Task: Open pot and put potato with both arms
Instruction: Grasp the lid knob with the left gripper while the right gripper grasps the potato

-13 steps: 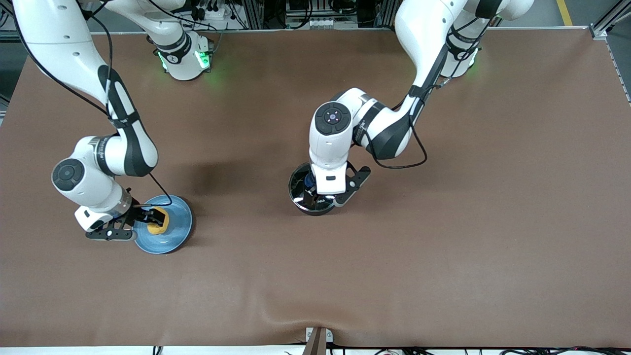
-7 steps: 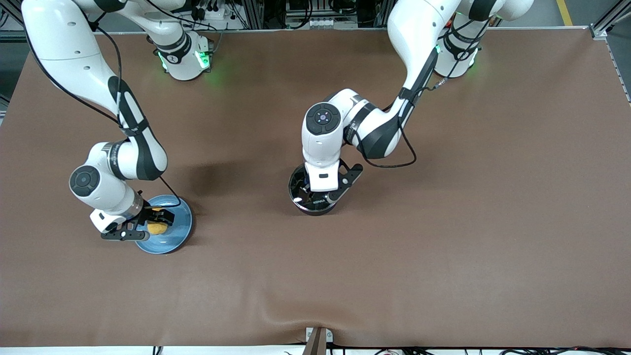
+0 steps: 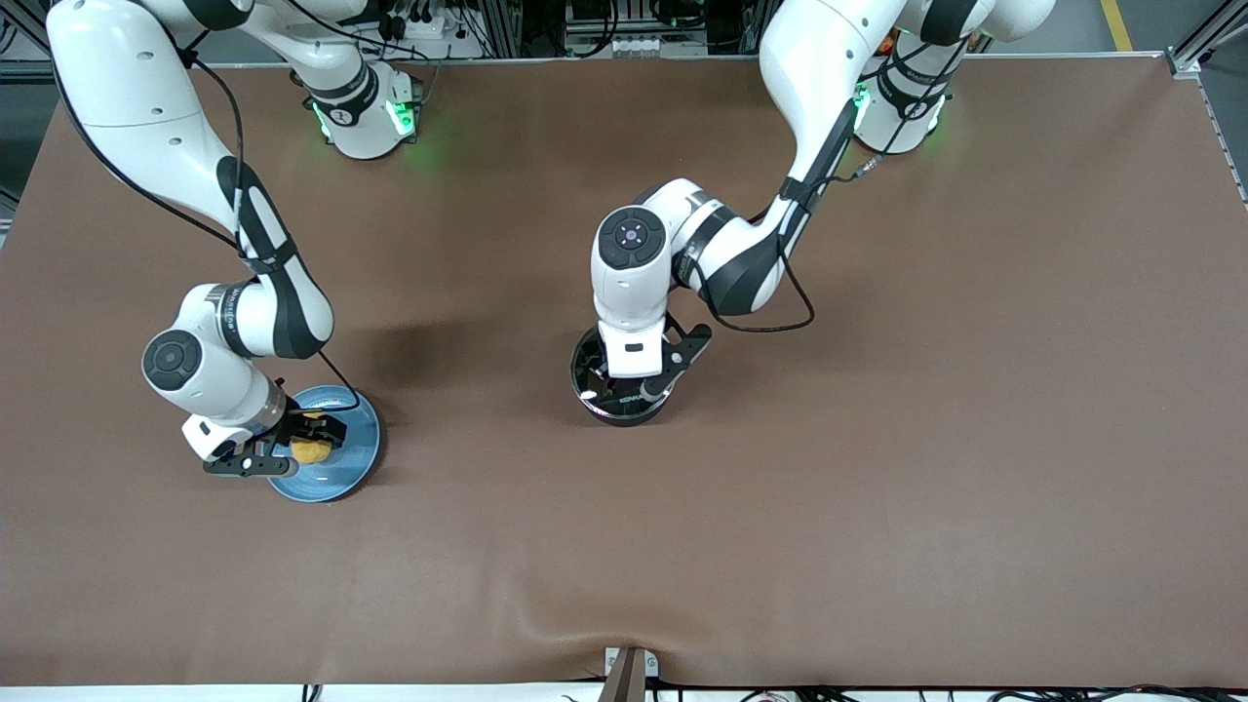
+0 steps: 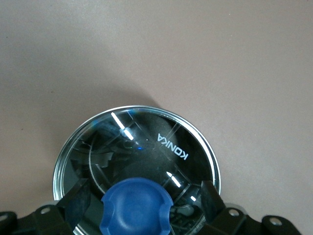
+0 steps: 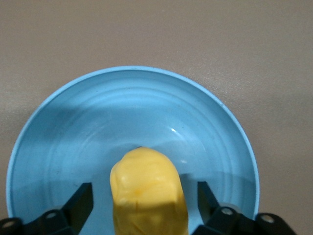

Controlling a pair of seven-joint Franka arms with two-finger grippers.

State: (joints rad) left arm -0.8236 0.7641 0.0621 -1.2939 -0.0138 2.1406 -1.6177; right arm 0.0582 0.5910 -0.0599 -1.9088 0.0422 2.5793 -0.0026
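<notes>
The left arm hid most of the pot (image 3: 590,375) near the table's middle, where the left gripper (image 4: 139,205) stood wide open astride the lid's blue knob (image 4: 136,205), while the right gripper (image 5: 142,200), open and clear of it, straddled the potato (image 5: 148,193) lying on the blue plate (image 5: 73,142) toward the right arm's end.

In the front view the left arm's wrist covers most of the pot (image 3: 597,390), hiding its lid knob and handle. The left wrist view cuts off the blue knob (image 4: 136,207) and glass lid (image 4: 146,147) at its edge. The right wrist view likewise cuts off the potato (image 5: 147,196) and blue plate (image 5: 73,127).
</notes>
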